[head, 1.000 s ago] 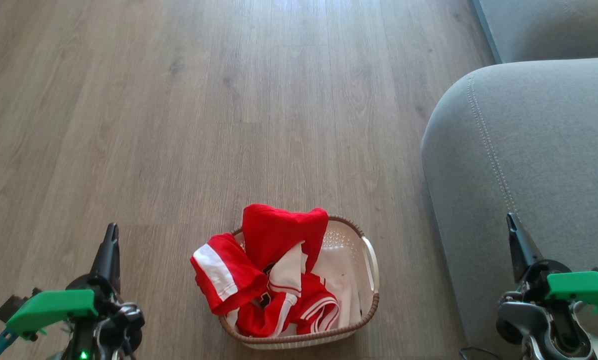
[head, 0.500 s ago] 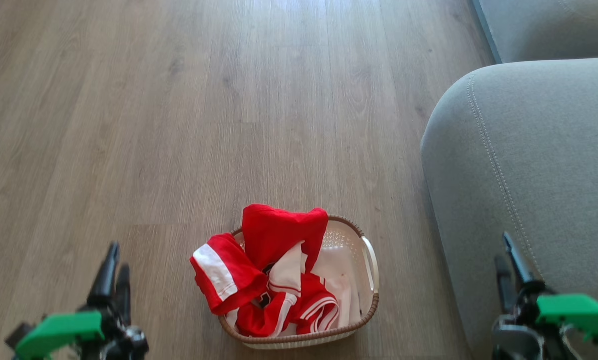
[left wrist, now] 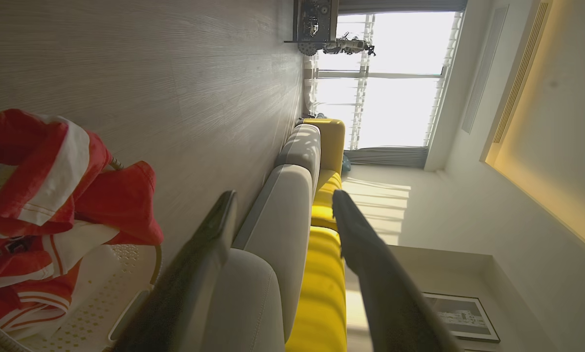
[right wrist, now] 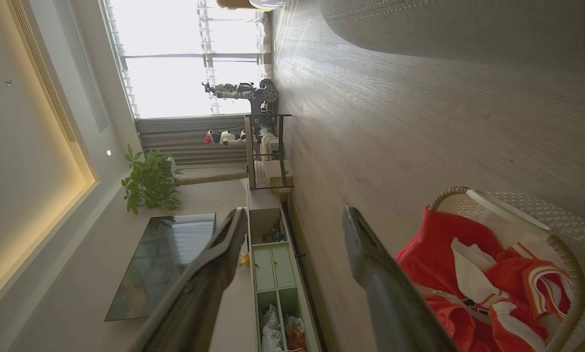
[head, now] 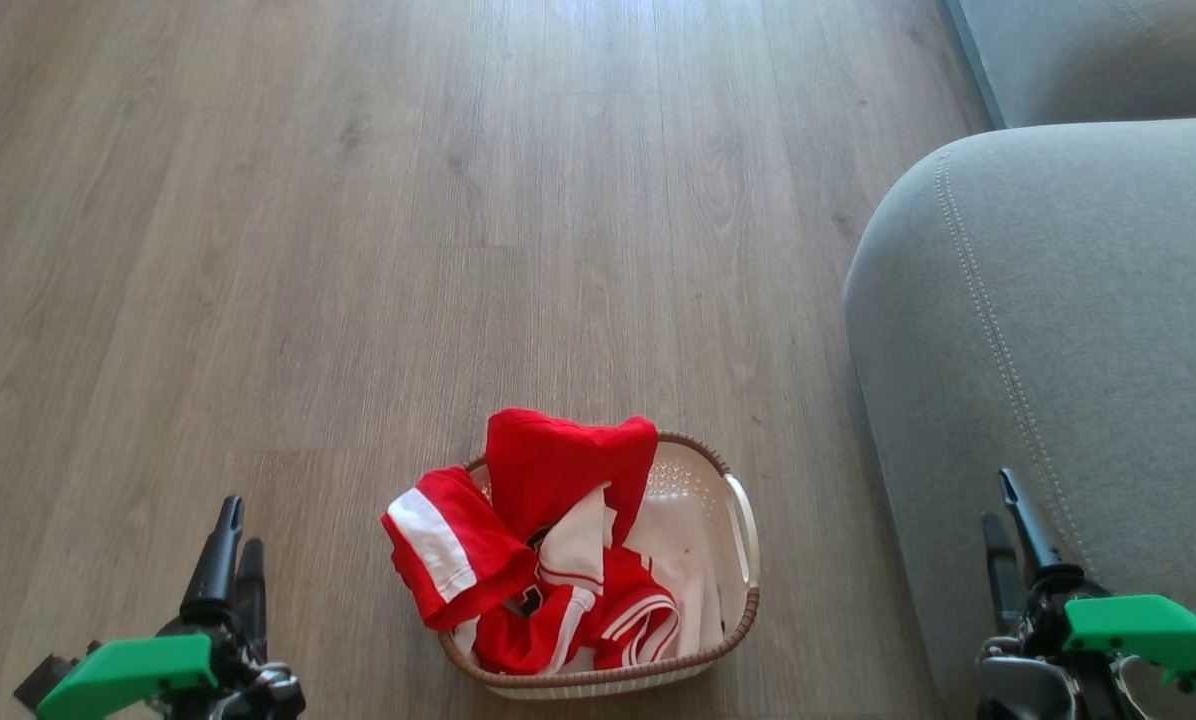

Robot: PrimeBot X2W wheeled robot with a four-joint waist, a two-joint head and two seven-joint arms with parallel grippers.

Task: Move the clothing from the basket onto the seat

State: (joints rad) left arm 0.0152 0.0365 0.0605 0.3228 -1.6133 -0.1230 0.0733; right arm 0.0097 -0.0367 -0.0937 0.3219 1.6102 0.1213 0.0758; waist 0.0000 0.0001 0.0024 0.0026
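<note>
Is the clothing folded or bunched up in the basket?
Bunched up: the clothing lies crumpled in the basket, one piece draped over its rim.

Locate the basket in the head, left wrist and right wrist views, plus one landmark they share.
Head view: basket at bottom centre, on the floor, left of the seat.
Left wrist view: basket in the lower left corner.
Right wrist view: basket at the lower right.
Shared landmark: the red clothing heaped in it, draped over one rim.
</note>
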